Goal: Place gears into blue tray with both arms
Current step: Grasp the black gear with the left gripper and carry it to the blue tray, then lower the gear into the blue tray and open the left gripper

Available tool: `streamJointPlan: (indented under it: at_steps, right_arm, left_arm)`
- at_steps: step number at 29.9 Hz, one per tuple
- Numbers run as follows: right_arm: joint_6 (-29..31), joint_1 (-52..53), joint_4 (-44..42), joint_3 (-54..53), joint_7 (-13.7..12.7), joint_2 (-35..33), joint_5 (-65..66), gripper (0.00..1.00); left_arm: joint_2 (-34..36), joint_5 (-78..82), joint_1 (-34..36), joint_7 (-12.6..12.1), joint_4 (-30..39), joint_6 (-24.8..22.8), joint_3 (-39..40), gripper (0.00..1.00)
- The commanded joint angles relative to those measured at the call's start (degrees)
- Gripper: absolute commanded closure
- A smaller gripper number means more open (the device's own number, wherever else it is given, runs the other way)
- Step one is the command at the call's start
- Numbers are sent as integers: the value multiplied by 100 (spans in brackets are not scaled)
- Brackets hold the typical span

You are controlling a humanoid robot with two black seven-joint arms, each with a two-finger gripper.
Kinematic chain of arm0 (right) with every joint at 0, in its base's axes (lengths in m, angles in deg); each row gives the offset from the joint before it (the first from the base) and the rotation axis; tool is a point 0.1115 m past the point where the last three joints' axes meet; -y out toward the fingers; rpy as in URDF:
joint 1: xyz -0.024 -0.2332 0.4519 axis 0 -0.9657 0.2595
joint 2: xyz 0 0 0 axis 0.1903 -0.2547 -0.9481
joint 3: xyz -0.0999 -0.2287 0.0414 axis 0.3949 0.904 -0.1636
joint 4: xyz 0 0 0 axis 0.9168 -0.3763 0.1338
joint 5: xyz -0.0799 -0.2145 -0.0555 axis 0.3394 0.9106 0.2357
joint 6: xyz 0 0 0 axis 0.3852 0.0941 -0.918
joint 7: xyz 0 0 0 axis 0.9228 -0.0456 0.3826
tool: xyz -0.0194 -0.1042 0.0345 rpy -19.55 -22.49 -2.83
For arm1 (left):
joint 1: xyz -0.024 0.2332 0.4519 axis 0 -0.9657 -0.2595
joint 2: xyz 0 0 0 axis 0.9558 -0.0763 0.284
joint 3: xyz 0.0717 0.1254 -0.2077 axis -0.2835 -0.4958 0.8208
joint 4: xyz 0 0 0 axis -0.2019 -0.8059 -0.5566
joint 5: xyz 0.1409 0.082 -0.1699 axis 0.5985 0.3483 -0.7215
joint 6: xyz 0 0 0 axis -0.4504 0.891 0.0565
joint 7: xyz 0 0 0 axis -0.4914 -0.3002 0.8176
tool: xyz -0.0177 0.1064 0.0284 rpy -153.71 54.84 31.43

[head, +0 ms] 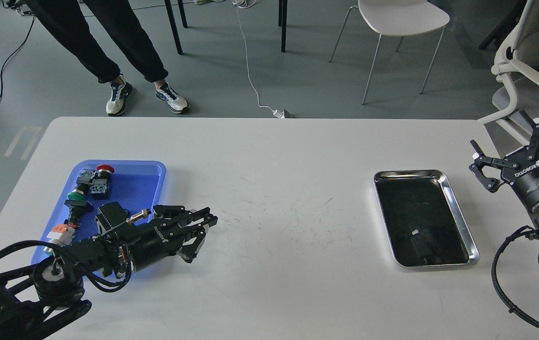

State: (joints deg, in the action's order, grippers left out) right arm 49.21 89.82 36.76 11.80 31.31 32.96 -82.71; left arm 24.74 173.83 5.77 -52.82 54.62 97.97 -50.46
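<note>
The blue tray (149,177) lies at the table's left and holds several push-button switches with red, green and orange caps. No gears show anywhere in view. My left gripper (207,226) lies low over the table just off the tray's right rim, pointing right. Its fingers are drawn together at the tips, and I see nothing between them. My right gripper (510,137) hangs at the far right edge of the table with its fingers spread wide and empty.
A shiny silver tray (458,208) with a dark inside sits right of centre. A person's legs, chairs and a floor cable are beyond the table's far edge. Faint scuff marks cover the table's middle.
</note>
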Motion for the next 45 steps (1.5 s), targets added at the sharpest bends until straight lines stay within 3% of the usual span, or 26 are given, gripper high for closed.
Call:
streamJointPlan:
  at_steps: [1, 6, 9, 19, 32, 45]
  right_arm:
    - [1, 2, 9, 51, 0, -8, 0, 3]
    - [1, 11, 9, 87, 0, -8, 35, 3]
    - [1, 20, 0, 87, 0, -8, 35, 3]
    - [1, 29, 0, 104, 0, -8, 44, 3]
    - [1, 37, 0, 96, 0, -8, 35, 3]
    - [1, 46, 0, 96, 0, -8, 44, 3]
  left_arm:
    - [711, -301, 112, 113, 259, 11, 93, 96]
    - [1380, -916, 24, 447, 154, 230, 208, 96]
    - [1635, -1224, -90, 501, -144, 319, 129, 95]
    - [1461, -1691, -635, 694, -1331, 573, 59, 95]
    - [933, -1691, -661, 729, -1754, 626, -20, 93]
    - [933, -1674, -793, 729, -1692, 696, -12, 67]
